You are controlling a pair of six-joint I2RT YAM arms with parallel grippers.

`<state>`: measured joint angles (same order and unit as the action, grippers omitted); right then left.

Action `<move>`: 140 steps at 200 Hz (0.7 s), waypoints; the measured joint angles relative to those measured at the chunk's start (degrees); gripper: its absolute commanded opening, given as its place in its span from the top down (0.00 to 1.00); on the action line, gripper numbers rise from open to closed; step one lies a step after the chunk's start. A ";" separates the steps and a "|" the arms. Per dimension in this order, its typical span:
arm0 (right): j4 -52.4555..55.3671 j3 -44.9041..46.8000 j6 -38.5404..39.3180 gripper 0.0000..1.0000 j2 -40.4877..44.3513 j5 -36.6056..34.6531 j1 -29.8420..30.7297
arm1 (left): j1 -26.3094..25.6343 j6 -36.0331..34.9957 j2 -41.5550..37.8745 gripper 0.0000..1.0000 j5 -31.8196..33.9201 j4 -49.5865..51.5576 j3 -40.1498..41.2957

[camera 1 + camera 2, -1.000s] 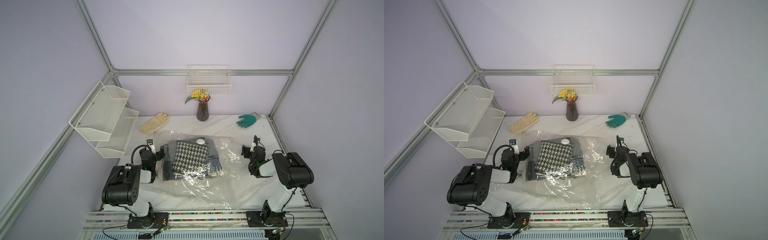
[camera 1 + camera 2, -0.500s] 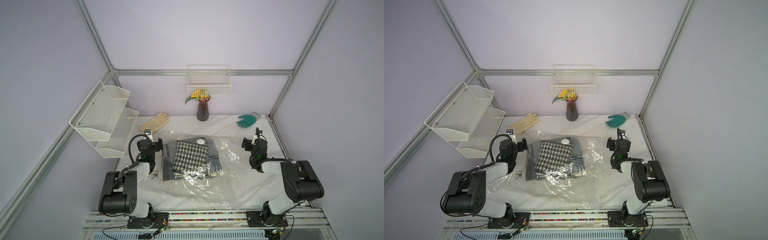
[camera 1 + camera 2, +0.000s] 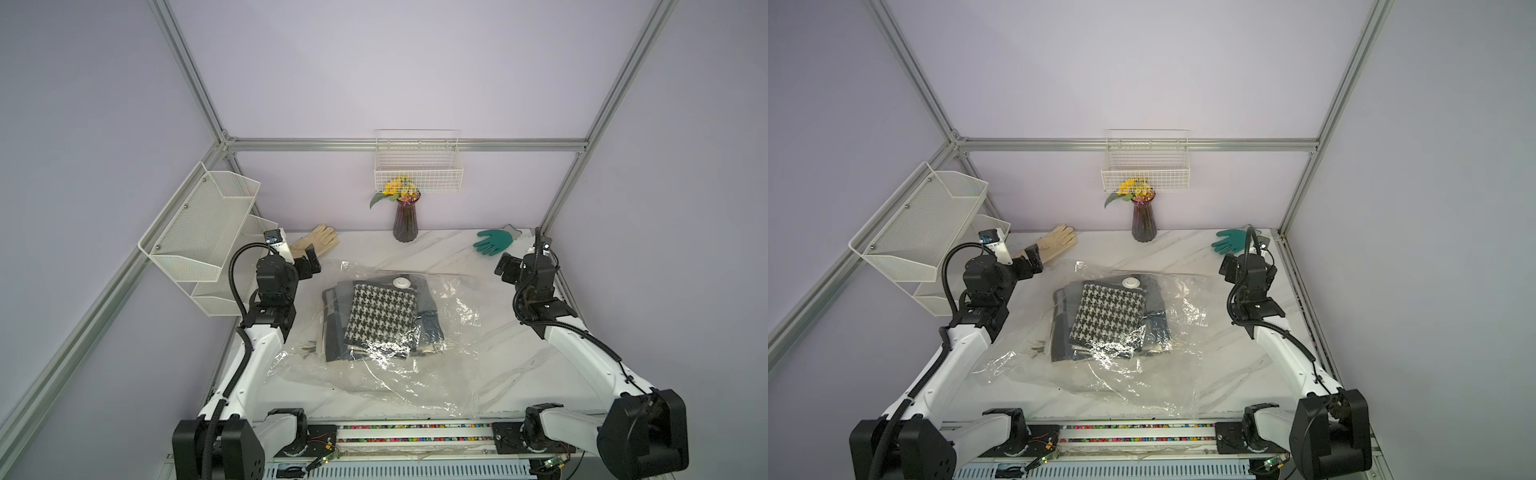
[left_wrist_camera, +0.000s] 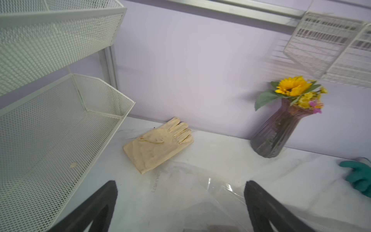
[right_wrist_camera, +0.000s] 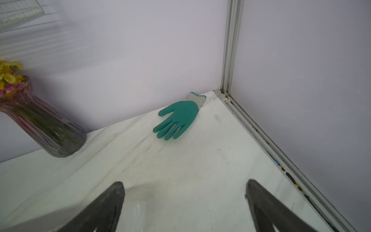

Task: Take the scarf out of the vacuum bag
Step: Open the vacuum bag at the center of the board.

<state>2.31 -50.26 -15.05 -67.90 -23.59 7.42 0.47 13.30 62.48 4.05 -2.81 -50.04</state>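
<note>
Left gripper (image 3: pixel 311 264) hangs spread and empty at the bag's (image 3: pixel 453 332) far corner. Right gripper (image 3: pixel 508 271), also spread and empty, hangs just off the opposite side. Between them the bag lies flat on the table (image 3: pixel 523 357), with the scarf (image 3: pixel 383 312) folded inside.

Pale lilac walls (image 3: pixel 415 62) stand around a white marble counter (image 3: pixel 449 245), with aluminium frame bars (image 3: pixel 311 144) along the edges. A white mesh shelf (image 3: pixel 199 232) hangs at left, a wire basket (image 3: pixel 417 174) behind.
</note>
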 measured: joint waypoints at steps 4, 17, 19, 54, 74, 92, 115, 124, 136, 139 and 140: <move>1.75 -0.74 -0.63 0.03 0.55 0.07 0.00 | -0.13 0.37 -0.96 0.00 -0.92 0.44 0.00; 7.23 -2.78 -2.78 0.03 2.27 0.61 0.04 | -0.57 2.38 -4.39 0.00 -4.20 1.42 -0.13; 8.37 -3.13 -3.15 0.03 2.56 0.79 0.04 | -0.63 2.73 -4.85 0.00 -4.72 1.88 -0.31; 24.50 -8.81 -8.55 0.03 3.43 7.41 0.07 | -1.40 8.79 -3.76 0.00 -15.76 9.73 -10.97; 32.15 -10.16 -10.78 0.03 3.63 14.58 0.09 | -5.33 10.36 -3.30 0.00 -17.33 10.49 -12.48; 38.07 -10.25 -12.31 0.03 4.11 21.79 0.09 | -12.57 10.73 -3.74 0.00 -14.08 10.91 -11.85; 42.45 -9.35 -14.14 0.03 5.49 31.23 0.09 | -21.88 10.75 -4.17 0.00 -7.74 11.67 -11.54; 43.10 -8.63 -14.58 0.03 5.97 34.47 0.09 | -23.93 10.71 -4.20 0.00 -7.74 11.74 -11.58; 43.85 -7.58 -14.91 0.03 6.23 38.56 0.09 | -25.11 10.49 -4.15 0.00 -9.66 11.91 -11.67; 43.95 -7.32 -14.95 0.03 6.21 39.39 0.09 | -25.29 10.49 -4.02 0.00 -10.25 12.09 -11.80; 43.98 -7.26 -14.97 0.03 6.19 39.67 0.09 | -25.40 10.47 -3.96 0.00 -10.54 12.28 -11.91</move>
<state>46.28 -57.52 -30.02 -61.71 16.08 7.51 -24.93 23.77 58.52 -6.48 9.47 -61.95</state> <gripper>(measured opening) 0.971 0.998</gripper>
